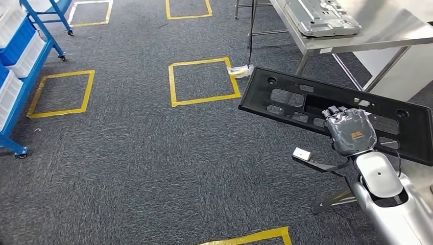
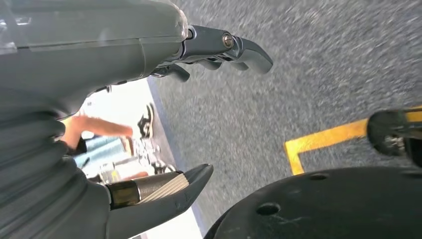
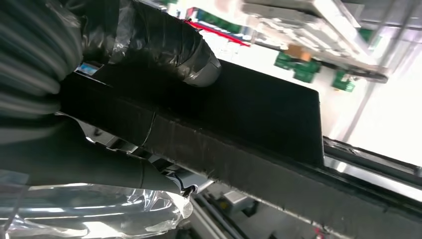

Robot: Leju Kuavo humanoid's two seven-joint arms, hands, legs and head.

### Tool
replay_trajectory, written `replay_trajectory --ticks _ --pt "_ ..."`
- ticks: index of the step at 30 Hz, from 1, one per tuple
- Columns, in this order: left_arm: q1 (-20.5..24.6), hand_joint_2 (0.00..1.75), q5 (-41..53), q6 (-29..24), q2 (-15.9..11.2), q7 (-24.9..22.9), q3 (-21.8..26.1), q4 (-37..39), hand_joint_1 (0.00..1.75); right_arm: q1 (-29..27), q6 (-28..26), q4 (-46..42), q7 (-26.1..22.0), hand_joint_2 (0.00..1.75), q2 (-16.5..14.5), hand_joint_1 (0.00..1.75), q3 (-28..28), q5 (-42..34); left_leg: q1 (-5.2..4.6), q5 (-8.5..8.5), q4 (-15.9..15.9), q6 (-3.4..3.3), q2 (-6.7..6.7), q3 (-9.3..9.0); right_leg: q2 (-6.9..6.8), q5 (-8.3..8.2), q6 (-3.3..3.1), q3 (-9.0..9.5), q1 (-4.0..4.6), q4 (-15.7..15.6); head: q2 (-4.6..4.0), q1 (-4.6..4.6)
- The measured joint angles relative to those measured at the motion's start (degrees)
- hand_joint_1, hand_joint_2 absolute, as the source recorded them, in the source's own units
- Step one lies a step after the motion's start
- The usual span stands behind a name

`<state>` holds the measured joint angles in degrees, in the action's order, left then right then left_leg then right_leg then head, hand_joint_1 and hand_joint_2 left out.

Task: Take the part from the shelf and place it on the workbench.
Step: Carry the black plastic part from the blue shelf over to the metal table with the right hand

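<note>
A long black plastic panel with several cut-outs hangs in the air at the right of the head view, held roughly level over the carpet. My right hand grips it near its middle, fingers hooked over the near edge. In the right wrist view the thumb lies on the dark part. The steel workbench stands beyond it at the upper right, with a grey metal plate lying on it. My left hand hangs above the carpet with fingers apart and nothing in them.
A blue shelf trolley with white bins stands at the far left. Yellow tape squares mark the grey carpet. A cable and plug lie near the bench leg. A person's legs show far off in the left wrist view.
</note>
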<state>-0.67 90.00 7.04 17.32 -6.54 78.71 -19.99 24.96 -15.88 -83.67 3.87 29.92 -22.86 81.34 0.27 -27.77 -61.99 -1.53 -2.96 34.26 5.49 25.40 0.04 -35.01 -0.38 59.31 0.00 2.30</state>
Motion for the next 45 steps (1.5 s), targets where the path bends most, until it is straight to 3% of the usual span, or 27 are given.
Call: replay_trajectory --ticks 2,4,6,8,10,11,13,15,17,19,21,23,24,25,26,27,28,30,32,34,36,38,40,41,42,43,45 --pt "0.04 1.75 -0.01 -0.01 0.02 0.0 0.2 -0.09 0.0 -0.11 0.02 -0.01 0.05 1.75 0.03 1.75 0.09 -0.03 -0.08 0.28 2.08 -0.31 -0.72 -0.94 1.21 -0.08 0.68 -0.38 -0.14 0.15 0.0 0.02" --pt "0.15 1.75 -0.01 0.0 0.06 0.01 0.29 -0.15 0.0 -0.45 0.04 -0.09 0.07 1.75 0.26 1.75 0.33 -0.07 -0.19 0.64 2.71 -0.9 0.5 -1.24 1.61 -0.2 1.39 -0.57 -0.38 0.05 0.0 0.02" --pt "0.16 1.75 -0.01 0.05 0.12 0.03 0.38 -0.24 0.0 -0.64 0.08 -0.22 0.08 1.75 0.66 1.75 0.78 -0.22 -0.08 1.08 3.61 -1.62 1.8 -1.66 -1.09 1.3 1.85 -1.68 -0.31 2.27 0.0 0.17" --pt "0.06 1.75 0.0 0.13 0.16 0.05 0.55 -0.31 0.0 -0.65 0.15 -0.34 0.08 1.75 0.85 1.75 1.22 -0.49 -0.13 1.16 3.96 -1.97 3.12 -1.84 -4.24 4.63 2.26 -4.89 -0.36 8.77 0.0 0.34" --pt "0.0 1.75 0.0 0.18 0.17 0.05 0.69 -0.36 0.0 -0.94 0.24 -0.39 0.08 1.75 0.88 1.75 1.39 -0.68 -0.2 0.99 3.94 -1.99 4.5 -1.86 -5.05 6.53 2.68 -7.93 -0.65 14.71 0.0 0.35" --pt "0.0 1.75 0.0 0.2 0.17 0.05 0.71 -0.38 0.0 -1.14 0.3 -0.39 0.07 1.75 0.9 1.75 1.44 -0.7 -0.2 0.87 3.92 -1.93 5.17 -1.92 -5.22 6.0 2.82 -8.16 -0.79 15.03 0.0 0.35" --pt "0.02 1.75 0.0 0.27 0.19 0.05 0.72 -0.4 0.0 -1.35 0.34 -0.42 0.06 1.75 0.94 1.75 1.65 -0.71 -0.19 0.54 3.85 -1.68 6.44 -2.18 -6.25 2.4 2.95 -5.12 -0.96 9.18 0.0 0.35" --pt "0.07 1.75 0.0 0.34 0.2 0.04 0.73 -0.43 0.0 -1.35 0.36 -0.46 0.07 1.75 0.99 1.75 1.89 -0.71 -0.38 0.08 3.76 -1.18 7.47 -2.58 -8.42 -0.19 2.61 -1.28 -0.53 1.87 0.0 0.34" --pt "0.11 1.75 0.0 0.37 0.21 0.02 0.74 -0.47 0.0 -1.42 0.4 -0.46 0.07 1.75 1.02 1.75 2.02 -0.71 -0.59 -0.31 3.79 -0.57 8.39 -2.94 -9.06 -0.36 1.94 -0.2 0.02 -0.47 0.0 0.31" --pt "0.19 1.75 -0.01 0.37 0.23 -0.02 0.74 -0.49 0.0 -1.56 0.45 -0.46 0.06 1.75 1.06 1.75 2.14 -0.72 -0.54 -0.71 3.8 0.05 9.21 -3.26 -7.77 -0.51 1.23 -0.19 0.0 -0.71 0.0 0.28" --pt "0.26 1.75 -0.01 0.37 0.23 -0.04 0.75 -0.5 0.0 -1.6 0.46 -0.48 0.07 1.75 1.09 1.75 2.33 -0.73 -0.31 -2.36 1.63 0.55 7.53 -2.54 -6.61 -0.67 0.37 0.04 -0.25 -1.03 0.0 0.26" --pt "0.22 1.75 0.0 0.37 0.23 -0.04 0.76 -0.51 0.0 -1.64 0.46 -0.48 0.05 1.75 1.01 1.75 2.46 -0.73 -0.12 -5.88 -5.1 0.74 4.55 0.66 -5.47 -0.69 -0.27 0.16 -0.29 -1.14 0.0 0.23" --pt "0.18 1.75 0.0 0.37 0.23 -0.05 0.76 -0.51 0.0 -1.73 0.45 -0.47 0.02 1.75 0.96 1.75 2.49 -0.74 -0.09 -7.49 -9.15 0.74 3.76 2.78 -4.85 -0.66 -0.44 0.15 -0.2 -1.09 0.0 0.2" --pt "0.15 1.75 0.0 0.37 0.23 -0.05 0.76 -0.51 0.0 -1.85 0.45 -0.46 -0.01 1.75 0.92 1.75 2.49 -0.74 -0.1 -8.23 -12.18 0.71 3.42 4.52 -4.12 -0.6 -0.52 0.15 -0.1 -1.0 0.0 0.21" --pt "0.12 1.75 0.0 0.37 0.23 -0.06 0.77 -0.51 0.0 -1.95 0.46 -0.45 -0.03 1.75 0.91 1.75 2.49 -0.75 -0.1 -7.75 -13.24 0.61 3.28 5.4 -3.35 -0.53 -0.57 0.16 0.0 -0.88 0.0 0.21" --pt "0.09 1.75 -0.01 0.37 0.23 -0.06 0.78 -0.52 0.0 -2.02 0.46 -0.45 -0.03 1.75 0.9 1.75 2.49 -0.75 -0.11 -6.16 -12.02 0.42 3.12 5.21 -2.55 -0.45 -0.6 0.17 0.06 -0.73 0.0 0.21" --pt "0.08 1.75 -0.01 0.37 0.23 -0.07 0.8 -0.56 0.0 -2.05 0.47 -0.44 -0.03 1.75 0.9 1.75 2.49 -0.75 -0.12 -3.8 -8.81 0.15 2.7 4.05 -1.74 -0.36 -0.59 0.19 0.09 -0.57 0.0 0.22" --pt "0.07 1.75 -0.02 0.36 0.22 -0.17 0.92 -0.68 0.0 -2.13 0.51 -0.42 -0.03 1.75 0.79 1.75 2.49 -0.75 -0.12 0.03 -1.1 -0.4 0.44 1.04 -0.3 -0.2 -0.36 0.1 0.07 -0.26 0.0 0.24" --pt "0.14 1.75 -0.02 0.34 0.21 -0.34 1.1 -0.79 0.0 -2.35 0.62 -0.36 -0.05 1.75 0.57 1.75 2.49 -0.72 -0.2 1.07 2.41 -0.68 -0.73 -0.51 0.92 -0.2 0.23 -0.12 -0.11 -0.19 0.0 0.25" --pt "0.28 1.75 -0.02 0.34 0.23 -0.42 1.2 -0.81 0.0 -2.71 0.69 -0.31 -0.08 1.75 0.45 1.75 2.51 -0.69 -0.23 1.27 2.99 -1.02 0.38 -1.0 1.77 -0.3 0.98 -0.22 -0.31 -0.4 0.0 0.25" --pt "0.32 1.75 -0.02 0.34 0.28 -0.45 1.21 -0.85 0.0 -2.9 0.71 -0.29 -0.08 1.75 0.46 1.75 2.56 -0.69 -0.11 1.74 4.05 -1.62 1.64 -1.6 -0.35 0.61 1.57 -0.74 -0.2 0.74 0.0 0.35" --pt "0.23 1.75 -0.02 0.34 0.31 -0.48 1.23 -0.87 0.0 -2.87 0.73 -0.27 -0.07 1.75 0.43 1.75 2.59 -0.69 -0.08 1.95 4.7 -2.0 2.93 -2.01 -3.81 3.7 2.14 -3.27 -0.23 6.15 0.0 0.49" --pt "0.16 1.75 -0.02 0.34 0.32 -0.48 1.24 -0.89 0.0 -3.03 0.76 -0.19 -0.08 1.75 0.39 1.75 2.58 -0.69 -0.12 1.78 4.71 -2.04 4.17 -2.07 -5.02 6.56 2.78 -6.81 -0.64 13.24 0.0 0.54" --pt "0.15 1.75 -0.02 0.34 0.32 -0.48 1.24 -0.9 0.0 -3.16 0.78 -0.1 -0.08 1.75 0.38 1.75 2.57 -0.69 -0.11 1.65 4.67 -1.98 4.81 -2.11 -5.18 6.66 3.05 -7.69 -0.88 14.84 0.0 0.54" --pt "0.15 1.75 -0.02 0.34 0.33 -0.48 1.24 -0.9 0.0 -3.25 0.79 -0.02 -0.09 1.75 0.38 1.75 2.57 -0.69 -0.08 1.49 4.61 -1.86 5.45 -2.2 -5.38 5.62 3.29 -7.41 -1.1 14.19 0.0 0.54" --pt "0.16 1.75 -0.02 0.34 0.34 -0.48 1.24 -0.9 0.0 -3.26 0.79 0.05 -0.09 1.75 0.37 1.75 2.57 -0.69 -0.03 1.26 4.51 -1.7 6.07 -2.34 -5.81 3.71 3.48 -5.93 -1.29 11.24 0.0 0.54" --pt "0.21 1.75 -0.02 0.34 0.37 -0.54 1.25 -0.94 0.0 -3.18 0.78 0.1 -0.07 1.75 0.34 1.75 2.57 -0.66 -0.12 0.68 4.16 -1.13 7.18 -2.66 -8.13 0.34 3.5 -1.9 -1.23 3.26 0.0 0.56"
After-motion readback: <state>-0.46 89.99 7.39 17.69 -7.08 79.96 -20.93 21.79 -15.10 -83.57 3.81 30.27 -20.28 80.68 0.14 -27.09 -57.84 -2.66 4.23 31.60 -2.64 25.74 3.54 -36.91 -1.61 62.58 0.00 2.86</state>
